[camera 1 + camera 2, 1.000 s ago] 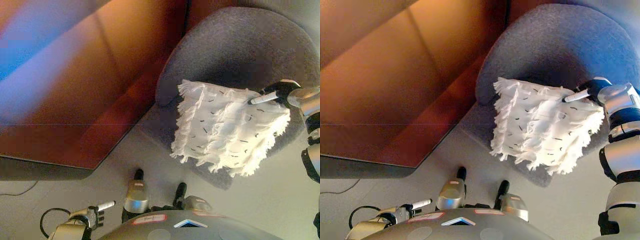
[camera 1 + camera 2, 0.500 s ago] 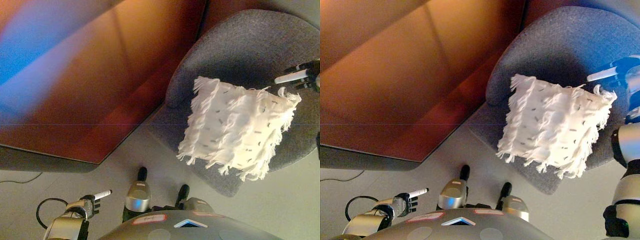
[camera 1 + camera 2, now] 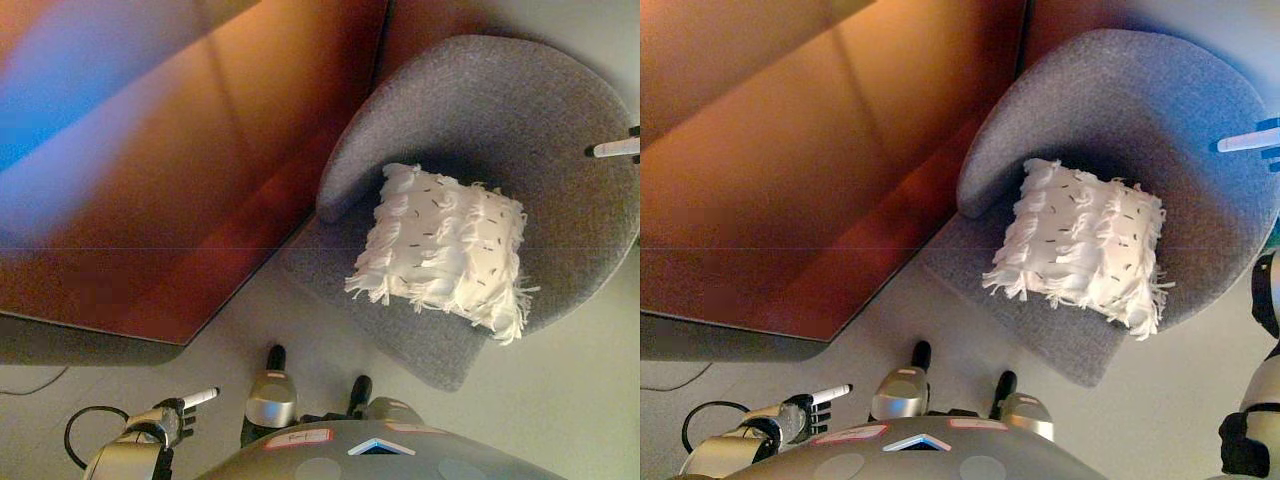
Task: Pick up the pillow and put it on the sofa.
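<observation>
Released since a second ago, the pillow (image 3: 443,252) no longer hangs from the right hand (image 3: 620,148); it now lies flat on the seat of the grey sofa (image 3: 500,110), a rounded armchair-like piece. That hand has pulled away toward 3 o'clock and shows only at the view's right edge, well apart from the pillow, one white-tipped finger stretched straight toward 9 o'clock and gripping nothing.

White and fringed, with small dark flecks, the pillow sits roughly in the middle of the seat. Its tassels at 7 o'clock reach close to the seat's front edge, and its 5 o'clock corner comes near the rim on that side. Bare grey cushion shows between the pillow and the curved backrest from 11 to 2 o'clock.

At 9 o'clock from the sofa a large reddish-brown panel (image 3: 170,200) runs diagonally, its lower edge nearly meeting the sofa's front corner. Pale floor (image 3: 560,400) lies open from 4 to 7 o'clock of the sofa.

The left hand (image 3: 170,420) hangs low at 7 o'clock, idle, fingers spread open with one white tip pointing out, holding nothing.
</observation>
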